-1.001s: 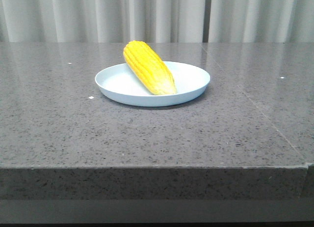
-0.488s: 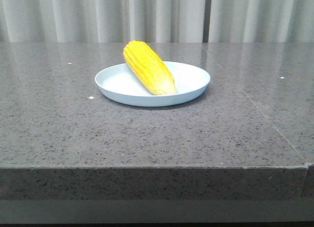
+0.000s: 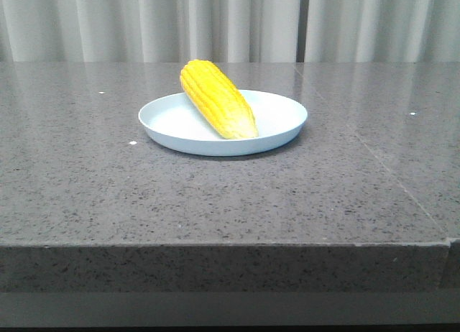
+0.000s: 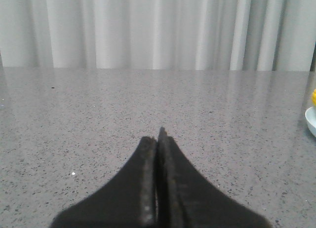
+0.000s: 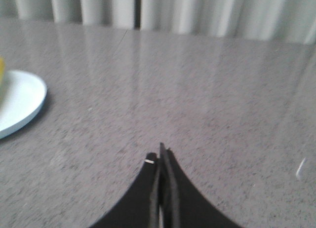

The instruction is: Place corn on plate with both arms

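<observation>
Both grippers, left point(image 4: 158, 139) and right point(image 5: 160, 156), are sitting pressed together and empty, well apart from the plate point(image 3: 287, 127), where the corn point(image 3: 217, 98) is lying unmoved since a second ago, suggesting the task is finishing.

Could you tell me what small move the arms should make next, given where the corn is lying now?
Probably none beyond holding back: the bright yellow corn cob already lies across the round pale blue plate, its blunt end propped over the far rim. The left claw and right claw are both shut, empty and away from the plate, so I would keep them parked.
</observation>
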You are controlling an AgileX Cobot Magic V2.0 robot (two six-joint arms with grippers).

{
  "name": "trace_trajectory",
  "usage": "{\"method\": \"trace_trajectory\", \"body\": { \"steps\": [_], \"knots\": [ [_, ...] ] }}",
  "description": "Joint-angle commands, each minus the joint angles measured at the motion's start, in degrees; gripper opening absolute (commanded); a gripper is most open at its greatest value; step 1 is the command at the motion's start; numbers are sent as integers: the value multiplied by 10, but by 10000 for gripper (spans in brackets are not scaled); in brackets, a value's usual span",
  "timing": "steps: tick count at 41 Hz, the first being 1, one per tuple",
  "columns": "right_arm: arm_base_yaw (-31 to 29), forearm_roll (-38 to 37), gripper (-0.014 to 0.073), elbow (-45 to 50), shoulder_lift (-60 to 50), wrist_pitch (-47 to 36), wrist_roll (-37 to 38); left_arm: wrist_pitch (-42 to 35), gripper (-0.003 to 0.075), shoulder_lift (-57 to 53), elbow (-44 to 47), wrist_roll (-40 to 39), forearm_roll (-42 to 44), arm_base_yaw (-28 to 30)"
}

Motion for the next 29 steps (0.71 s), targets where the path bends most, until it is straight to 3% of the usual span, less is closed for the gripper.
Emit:
{"method": "trace_trajectory", "body": {
  "steps": [1,8,17,29],
  "knots": [
    [-10,2,-68,45,-31,-141,-4,-41,-20,-10,14,-1,-6,0],
    [-10,23,-68,125,-72,-237,-4,-41,-20,-10,14,-1,-6,0],
    [-10,36,-68,186,-89,-297,-4,-41,-20,-9,14,-1,-6,0],
    [-10,36,-68,188,-89,-303,-4,-41,-20,-9,14,-1,-6,0]
  ]
}}
